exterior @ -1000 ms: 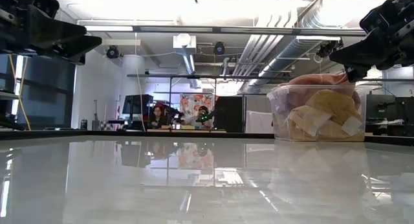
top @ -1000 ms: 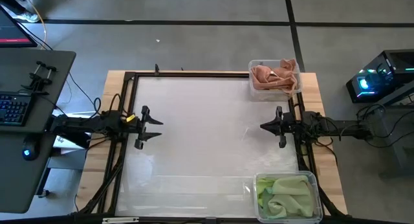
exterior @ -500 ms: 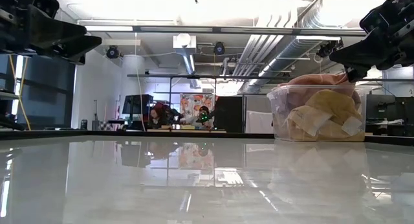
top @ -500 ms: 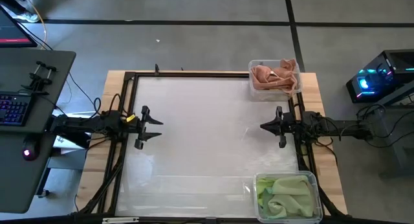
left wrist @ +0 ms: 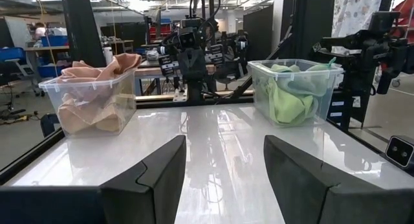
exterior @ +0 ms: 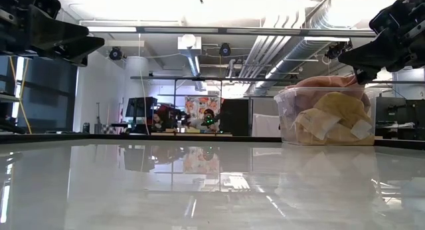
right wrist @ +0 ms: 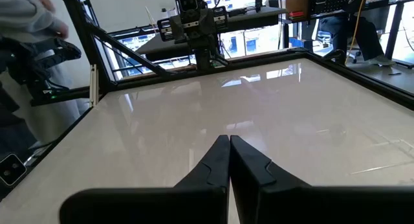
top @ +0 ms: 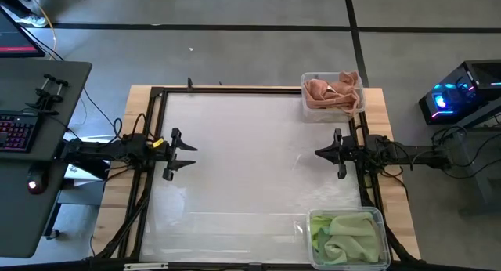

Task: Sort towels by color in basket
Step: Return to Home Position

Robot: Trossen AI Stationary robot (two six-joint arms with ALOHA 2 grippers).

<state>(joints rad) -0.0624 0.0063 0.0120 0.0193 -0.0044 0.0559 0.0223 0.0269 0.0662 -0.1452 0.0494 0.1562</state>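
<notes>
Salmon pink and peach towels (top: 331,92) lie heaped in a clear bin (top: 307,106) at the table's far right corner; the low view also shows mustard yellow cloth (exterior: 335,117) in it. Light green towels (top: 344,236) fill a second clear bin (top: 379,214) at the near right corner. Both bins show in the left wrist view (left wrist: 90,98) (left wrist: 292,91). My left gripper (top: 186,156) hovers open over the table's left side. My right gripper (top: 319,153) hovers shut over the right side, between the two bins. Neither touches a towel.
The white tabletop (top: 250,169) inside a black frame (top: 153,95) lies between the grippers. A desk with a keyboard (top: 16,134) stands left of the table. People sit in the room behind (exterior: 163,117). A person's sleeve (right wrist: 26,17) shows beyond the table in the right wrist view.
</notes>
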